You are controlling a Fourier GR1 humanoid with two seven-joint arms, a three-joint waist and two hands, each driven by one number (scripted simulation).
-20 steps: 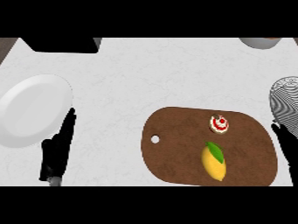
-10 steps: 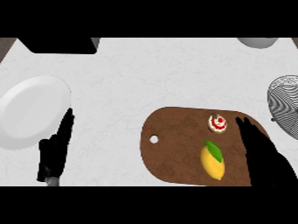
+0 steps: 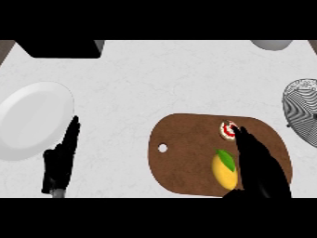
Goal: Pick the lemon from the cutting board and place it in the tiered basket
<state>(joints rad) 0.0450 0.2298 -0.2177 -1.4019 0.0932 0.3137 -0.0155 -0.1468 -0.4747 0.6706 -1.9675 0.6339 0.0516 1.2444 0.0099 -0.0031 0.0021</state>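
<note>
The pale marbled surface (image 3: 161, 79) fills the head view, with strips of brown wood at its upper left and upper right corners. On its left side lies a white plate (image 3: 27, 120), tilted in outline and taller than wide. Right of centre, low down, rests the brown cutting board (image 3: 188, 153), rounded at the corners, with a small hole near its left edge. At the right edge stands the tiered basket (image 3: 312, 114), a striped wire bowl only partly in frame, well apart from the fruit. A dark block (image 3: 61, 49) sits at the top left, and a pale round vessel (image 3: 270, 44) shows at the top right.

The right hand (image 3: 260, 172) lies over the right half of the board, its fingers straight and pressed together, pointing up toward a small red-and-white item (image 3: 226, 130); the fingertips touch or overlap that item's right edge. The left hand (image 3: 61, 158) rests on the surface just right of the plate, fingers straight and close together, holding nothing.

The lemon (image 3: 224, 171), yellow with a green leaf at its top, lies on the board just left of the right hand, touching its side, ungrasped
</note>
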